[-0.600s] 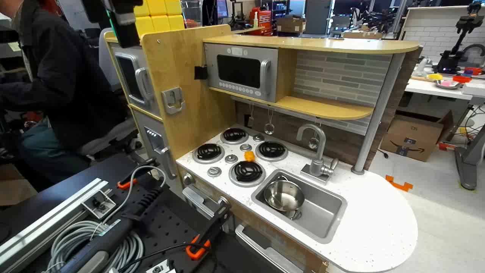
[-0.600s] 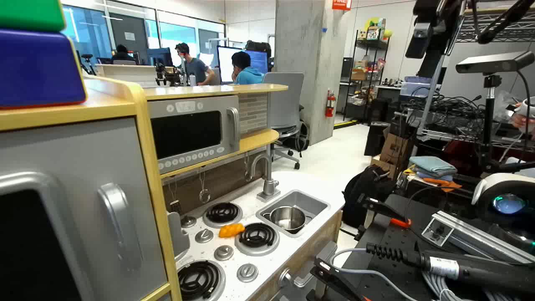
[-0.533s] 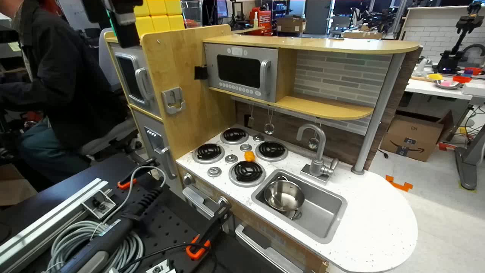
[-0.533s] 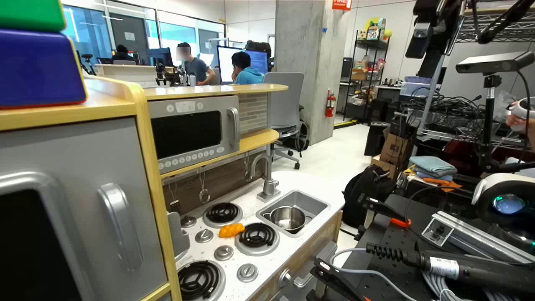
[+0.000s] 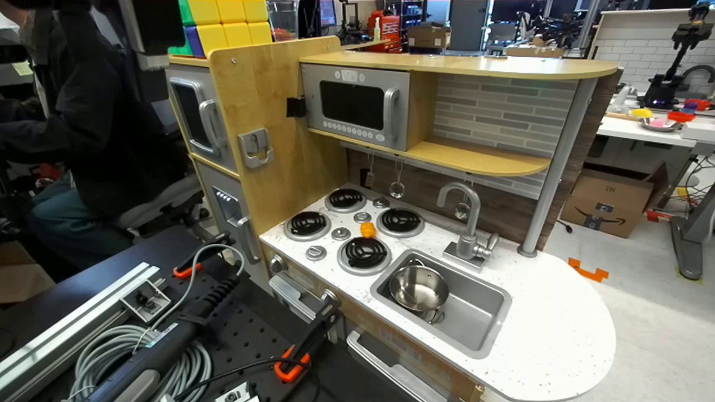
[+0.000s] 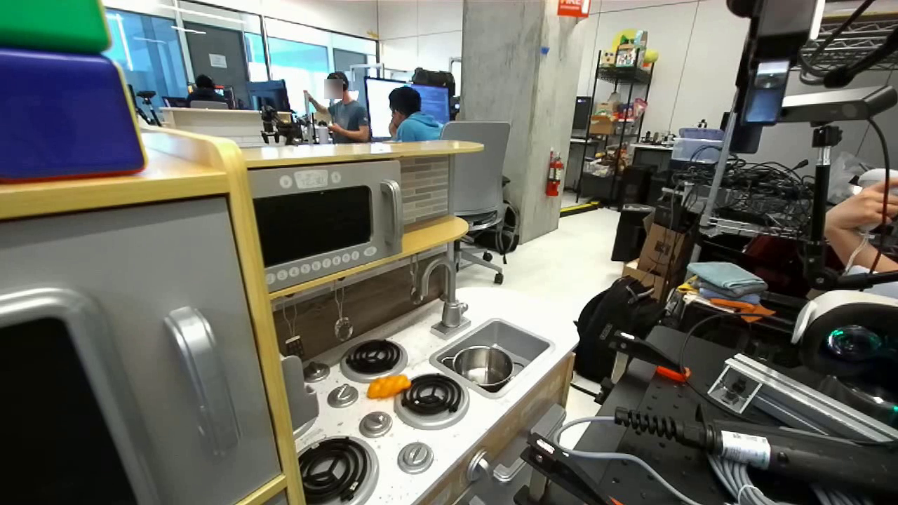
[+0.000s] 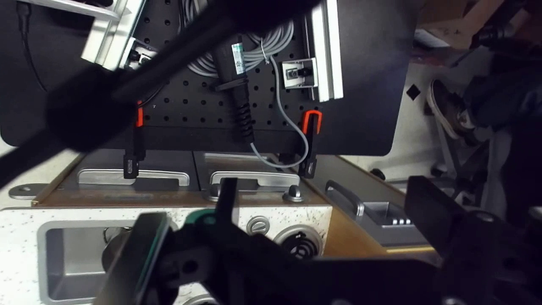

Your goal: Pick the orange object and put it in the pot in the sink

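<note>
The orange object (image 5: 367, 229) is small and lumpy. It lies on the white countertop between black burners, and also shows in an exterior view (image 6: 389, 386). The shiny silver pot (image 5: 419, 287) stands upright in the sink (image 5: 490, 339), at the burner side. Both exterior views show the pot (image 6: 483, 367) and sink (image 6: 539, 345). In the wrist view the pot (image 7: 112, 250) is partly covered by the gripper, and the orange object is hidden. My gripper (image 7: 326, 190) is open and empty, its fingers wide apart. It is high above the kitchen, away from the orange object.
A silver faucet (image 5: 469, 218) rises behind the sink. A microwave (image 5: 357, 106) and shelf overhang the counter's back. A tall wooden cabinet (image 5: 279, 139) stands beside the burners. A black table (image 5: 251, 329) with cables, clamps and a metal rail lies in front. A person sits nearby.
The dark arm part at the top has moved left in an exterior view, and right and slightly down in an exterior view. The orange object, pot and sink have not moved.
</note>
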`<state>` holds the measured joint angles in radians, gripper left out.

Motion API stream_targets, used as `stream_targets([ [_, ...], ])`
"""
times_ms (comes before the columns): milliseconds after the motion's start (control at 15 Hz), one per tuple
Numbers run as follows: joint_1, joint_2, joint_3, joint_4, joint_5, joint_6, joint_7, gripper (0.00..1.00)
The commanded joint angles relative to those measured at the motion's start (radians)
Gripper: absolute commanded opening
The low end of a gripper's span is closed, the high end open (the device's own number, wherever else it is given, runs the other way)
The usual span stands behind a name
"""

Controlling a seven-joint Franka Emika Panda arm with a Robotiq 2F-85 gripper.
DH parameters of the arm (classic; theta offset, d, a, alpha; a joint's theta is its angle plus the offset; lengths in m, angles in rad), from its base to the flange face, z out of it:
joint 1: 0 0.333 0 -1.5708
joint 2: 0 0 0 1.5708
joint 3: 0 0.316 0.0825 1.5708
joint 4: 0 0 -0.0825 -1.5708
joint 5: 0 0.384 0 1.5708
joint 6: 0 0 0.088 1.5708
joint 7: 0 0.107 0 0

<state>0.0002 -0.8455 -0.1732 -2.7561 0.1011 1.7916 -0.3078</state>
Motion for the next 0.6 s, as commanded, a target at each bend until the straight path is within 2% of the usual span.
stream_targets([
  [0, 0.047, 0.021, 0.0, 0.013, -0.044, -0.059, -0.122, 1.0],
  [133, 0.077, -0.008, 0.013, -0.007, -0.057, -0.083, -0.173, 1.0],
  [200, 0.049, 0.006, 0.002, -0.004, -0.038, -0.043, -0.125, 1.0],
  [467, 0.075, 0.006, 0.009, -0.012, -0.041, -0.05, -0.157, 1.0],
  [533, 0.083, -0.001, -0.011, -0.031, -0.001, 0.041, -0.169, 1.0],
])
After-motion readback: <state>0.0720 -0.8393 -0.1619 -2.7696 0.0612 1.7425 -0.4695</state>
